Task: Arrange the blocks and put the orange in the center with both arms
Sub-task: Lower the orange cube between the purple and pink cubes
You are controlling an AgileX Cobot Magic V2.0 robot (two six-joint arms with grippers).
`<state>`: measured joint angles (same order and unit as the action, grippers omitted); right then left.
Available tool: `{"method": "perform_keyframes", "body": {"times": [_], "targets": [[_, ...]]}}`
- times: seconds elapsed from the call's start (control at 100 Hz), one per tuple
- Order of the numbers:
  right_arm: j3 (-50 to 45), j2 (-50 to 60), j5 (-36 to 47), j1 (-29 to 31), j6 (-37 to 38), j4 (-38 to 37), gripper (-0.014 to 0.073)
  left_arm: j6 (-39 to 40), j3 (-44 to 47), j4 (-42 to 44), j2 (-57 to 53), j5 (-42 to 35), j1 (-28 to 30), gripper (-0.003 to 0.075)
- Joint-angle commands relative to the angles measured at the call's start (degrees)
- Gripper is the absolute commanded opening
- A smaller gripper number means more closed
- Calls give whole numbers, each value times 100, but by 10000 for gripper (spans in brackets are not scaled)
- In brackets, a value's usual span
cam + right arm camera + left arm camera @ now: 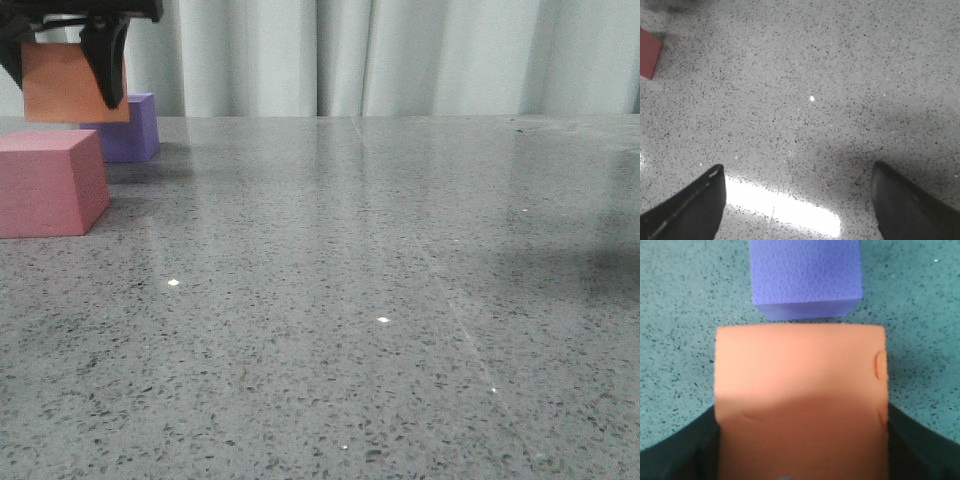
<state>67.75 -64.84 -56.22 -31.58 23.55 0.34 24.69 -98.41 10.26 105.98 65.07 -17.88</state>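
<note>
My left gripper point(65, 70) is shut on the orange cube point(62, 85) and holds it in the air at the far left, above the table. In the left wrist view the orange cube point(800, 405) fills the space between the black fingers point(680, 450), with the purple cube point(806, 275) on the table beyond it. The purple cube point(130, 128) stands at the back left. The pink cube point(48, 182) stands in front of it, at the left edge. My right gripper point(799, 200) is open and empty over bare table; a corner of the pink cube point(649, 52) shows there.
The grey speckled table point(380, 300) stretches to the right of the cubes. A pale curtain point(400, 55) hangs behind the table's far edge. Bright light reflections lie on the tabletop point(785, 207).
</note>
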Motion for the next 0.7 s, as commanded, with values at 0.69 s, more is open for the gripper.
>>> {"method": "perform_keyframes", "body": {"times": [0.69], "targets": [[133, 135, 343, 7, -54, -34, 591, 397, 597, 52, -226, -1096, 13, 155]]}}
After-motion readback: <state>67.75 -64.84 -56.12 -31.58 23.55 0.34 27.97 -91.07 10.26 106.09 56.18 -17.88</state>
